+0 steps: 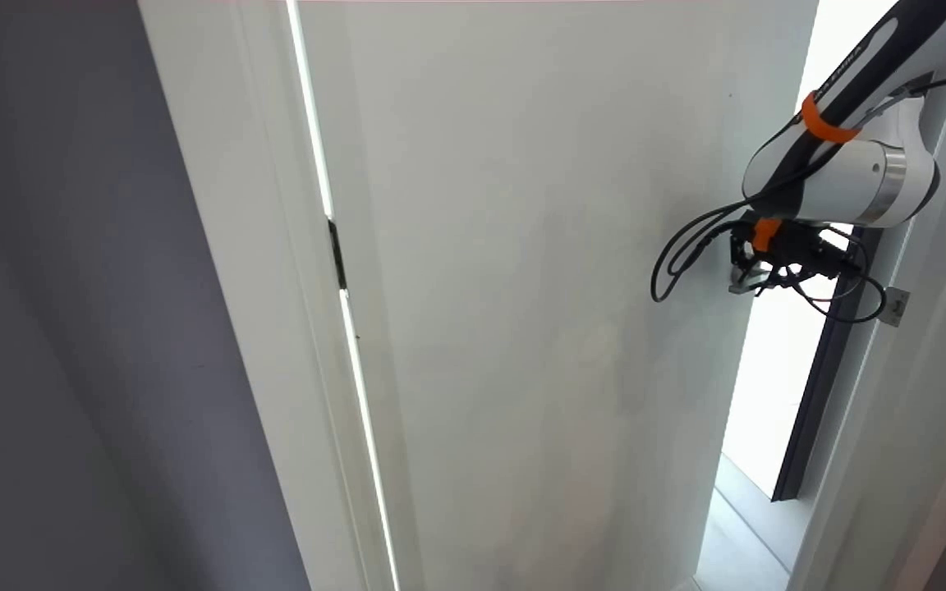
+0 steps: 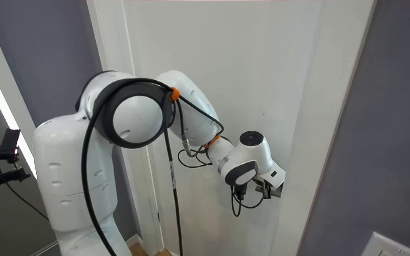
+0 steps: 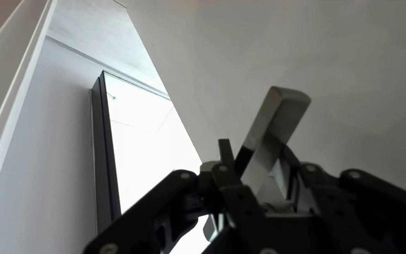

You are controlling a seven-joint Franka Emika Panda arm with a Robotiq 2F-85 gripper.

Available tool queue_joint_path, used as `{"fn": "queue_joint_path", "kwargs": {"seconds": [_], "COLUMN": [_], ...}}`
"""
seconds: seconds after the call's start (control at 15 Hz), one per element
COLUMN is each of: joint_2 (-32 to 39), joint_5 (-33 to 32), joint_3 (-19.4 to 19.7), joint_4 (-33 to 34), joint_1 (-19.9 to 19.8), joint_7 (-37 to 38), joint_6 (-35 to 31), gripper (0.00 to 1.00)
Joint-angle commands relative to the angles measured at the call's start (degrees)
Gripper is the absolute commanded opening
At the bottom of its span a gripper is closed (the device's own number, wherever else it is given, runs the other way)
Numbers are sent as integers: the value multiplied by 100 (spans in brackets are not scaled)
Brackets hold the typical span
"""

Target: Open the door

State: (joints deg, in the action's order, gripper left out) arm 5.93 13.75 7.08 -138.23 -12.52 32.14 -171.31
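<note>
The tall white door [image 1: 522,287] stands ajar in an exterior view, with a bright gap along its right edge. It also shows behind the arm in an exterior view [image 2: 247,78], and its face fills the right of the wrist view [image 3: 347,70]. A dark hinge [image 1: 337,253] sits on its left edge. The silver lever handle [image 3: 280,113] runs diagonally between my fingers in the wrist view. My gripper [image 3: 256,150] appears shut on it, with a finger against each side. In both exterior views my gripper [image 1: 756,275] [image 2: 269,192] is at the door's handle side, and the handle is mostly hidden.
The white door frame [image 1: 933,394] carries a metal strike plate [image 1: 894,306] close to my gripper. A dark-edged panel [image 1: 818,394] stands beyond the gap. Loose cables [image 1: 678,254] hang around my wrist. A grey wall [image 2: 386,124] and a camera on a stand [image 2: 9,145] flank the arm.
</note>
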Motion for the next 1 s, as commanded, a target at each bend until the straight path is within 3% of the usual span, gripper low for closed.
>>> {"fn": "queue_joint_path", "kwargs": {"seconds": [0.0, 0.13, 0.2, 0.33, 0.4, 0.67, 0.93], "joint_2": [-417, -444, -493, -606, -701, -1099, -1606], "joint_5": [270, 295, 298, 359, 530, 1877, 3455], "joint_3": [-150, -139, -131, -170, -406, -747, -433], "joint_4": [22, 9, -13, -41, -57, 79, 244], "joint_1": [312, 312, 309, 313, 147, 341, 1025], "joint_7": [-505, -548, -560, -796, -1083, -2572, -4350], "joint_6": [-40, -38, -18, 28, 76, 298, 690], "gripper": [8, 8, 58, 63, 71, 98, 100]}}
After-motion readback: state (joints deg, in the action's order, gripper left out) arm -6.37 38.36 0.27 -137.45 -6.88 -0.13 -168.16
